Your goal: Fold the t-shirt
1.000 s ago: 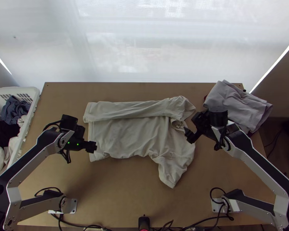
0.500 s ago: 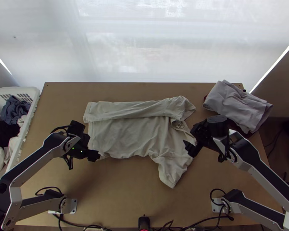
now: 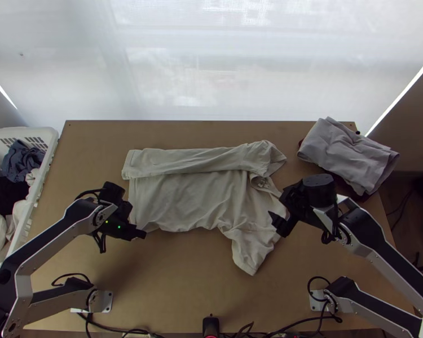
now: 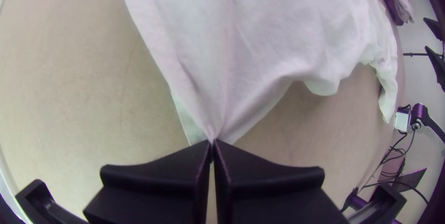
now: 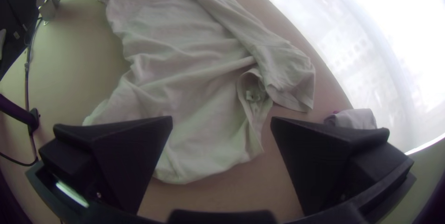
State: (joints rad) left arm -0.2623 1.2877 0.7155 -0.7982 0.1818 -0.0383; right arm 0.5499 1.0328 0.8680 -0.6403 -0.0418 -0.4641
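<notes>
Pinches the t-shirt (image 3: 177,197) by its near-left hem corner in the left claw (image 3: 139,234), pressed together on the fabric. Lies on the desk (image 3: 206,281) with the far side folded over and a sleeve (image 3: 248,256) angled nearward. Holds the right claw (image 3: 275,222) spread beside the collar end, well above the desk. Bends the left arm (image 3: 53,239) and right arm (image 3: 383,245) inward. Includes a grey cloth (image 3: 347,158) at far right, a white basket (image 3: 52,138) of clothes at left, and a bright blind (image 3: 211,67) beyond.
</notes>
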